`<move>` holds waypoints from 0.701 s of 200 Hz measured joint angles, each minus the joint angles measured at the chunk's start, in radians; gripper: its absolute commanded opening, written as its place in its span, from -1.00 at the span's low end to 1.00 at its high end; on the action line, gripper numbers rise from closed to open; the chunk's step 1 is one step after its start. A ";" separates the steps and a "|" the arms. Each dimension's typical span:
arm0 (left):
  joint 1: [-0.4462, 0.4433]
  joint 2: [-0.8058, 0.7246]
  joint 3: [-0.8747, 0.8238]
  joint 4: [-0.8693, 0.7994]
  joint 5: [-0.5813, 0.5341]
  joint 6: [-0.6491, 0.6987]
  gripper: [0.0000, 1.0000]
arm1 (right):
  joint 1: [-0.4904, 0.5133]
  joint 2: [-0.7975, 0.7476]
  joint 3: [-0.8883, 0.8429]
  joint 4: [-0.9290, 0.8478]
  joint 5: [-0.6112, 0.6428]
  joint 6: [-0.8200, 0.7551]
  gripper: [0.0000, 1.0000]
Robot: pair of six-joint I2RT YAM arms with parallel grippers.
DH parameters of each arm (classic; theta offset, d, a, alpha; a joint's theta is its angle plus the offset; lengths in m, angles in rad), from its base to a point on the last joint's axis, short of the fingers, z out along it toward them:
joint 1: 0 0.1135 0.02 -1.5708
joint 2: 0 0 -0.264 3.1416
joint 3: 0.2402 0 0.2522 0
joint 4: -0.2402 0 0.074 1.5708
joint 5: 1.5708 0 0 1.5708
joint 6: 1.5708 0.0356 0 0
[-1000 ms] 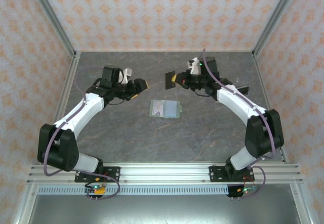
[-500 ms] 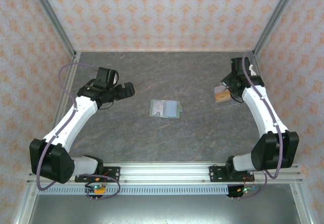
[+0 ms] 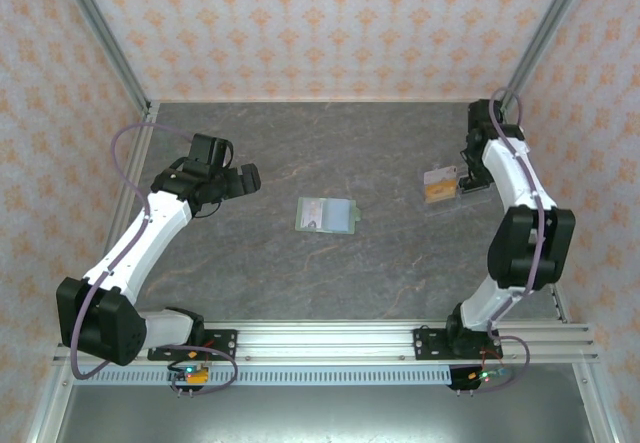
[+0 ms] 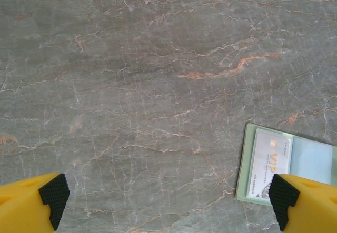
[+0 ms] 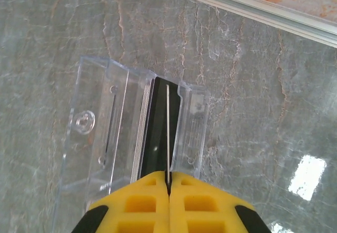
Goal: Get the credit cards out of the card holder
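The left gripper [image 4: 168,201] is released, the right gripper [image 5: 168,178] clenched on a dark card [image 5: 160,128]; the holder's [image 4: 243,170] stiff, slick white card [image 4: 271,162] is best pinched edgewise.

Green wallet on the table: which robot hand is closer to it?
Left. The left gripper hovers open just left of the card holder, a bit farther back. The right gripper is much farther off to its right, shut at the clear box.

"VIP" on the pale card [image 4: 271,163] inside the card holder [image 4: 311,156]
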State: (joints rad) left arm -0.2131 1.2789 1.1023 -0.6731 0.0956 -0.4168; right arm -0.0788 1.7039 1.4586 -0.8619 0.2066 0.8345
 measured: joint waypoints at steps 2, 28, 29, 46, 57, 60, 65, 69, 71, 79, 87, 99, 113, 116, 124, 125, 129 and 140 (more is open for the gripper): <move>0.000 0.000 0.000 -0.001 0.000 0.000 1.00 | 0.000 0.009 0.005 -0.002 0.003 0.007 -1.00; 0.000 0.000 -0.002 -0.002 0.000 -0.001 1.00 | -0.002 0.082 0.052 -0.026 0.023 0.063 -1.00; 0.000 0.000 -0.002 -0.001 0.000 0.000 1.00 | -0.002 0.083 0.053 -0.027 0.023 0.065 -1.00; 0.000 0.002 -0.010 -0.002 0.004 -0.001 1.00 | -0.003 0.109 0.068 -0.037 0.026 0.093 -1.00; 0.000 0.008 -0.011 -0.002 0.006 -0.001 1.00 | -0.003 0.121 0.071 -0.040 0.026 0.111 -1.00; 0.000 0.011 -0.011 -0.002 0.008 -0.001 1.00 | -0.003 0.124 0.071 -0.040 0.026 0.115 -1.00; 0.000 0.014 -0.011 -0.002 0.008 -0.001 1.00 | -0.003 0.128 0.072 -0.040 0.026 0.122 -1.00; 0.000 0.019 -0.011 -0.002 0.009 -0.001 1.00 | -0.003 0.131 0.072 -0.040 0.026 0.127 -1.00; 0.000 0.020 -0.011 -0.002 0.009 -0.001 1.00 | -0.003 0.132 0.072 -0.041 0.026 0.129 -1.00; 0.000 0.026 -0.011 -0.003 0.012 -0.001 1.00 | -0.003 0.139 0.075 -0.043 0.026 0.140 -1.00; 0.000 0.030 -0.011 -0.003 0.013 -0.001 1.00 | -0.003 0.146 0.077 -0.043 0.026 0.146 -1.00; 0.000 0.033 -0.011 -0.003 0.019 -0.001 1.00 | -0.003 0.158 0.086 -0.044 0.025 0.154 -1.00; 0.000 0.033 -0.011 -0.003 0.023 -0.001 1.00 | -0.003 0.174 0.100 -0.044 0.021 0.159 -1.00; 0.000 0.033 -0.011 -0.003 0.024 -0.001 1.00 | -0.003 0.179 0.102 -0.043 0.021 0.160 -1.00; 0.000 0.033 -0.011 -0.003 0.024 -0.001 1.00 | -0.003 0.187 0.107 -0.044 0.021 0.161 -1.00; 0.000 0.033 -0.011 -0.003 0.024 -0.001 1.00 | -0.003 0.187 0.108 -0.044 0.020 0.161 -1.00; 0.000 0.033 -0.011 -0.003 0.025 -0.001 1.00 | -0.003 0.190 0.109 -0.043 0.018 0.161 -1.00; 0.000 0.033 -0.011 -0.003 0.027 -0.001 1.00 | -0.003 0.196 0.110 -0.044 0.013 0.160 -1.00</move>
State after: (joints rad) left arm -0.2131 1.3117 1.0912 -0.6765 0.1223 -0.4175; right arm -0.0822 1.8999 1.5684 -0.9058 0.2199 0.9947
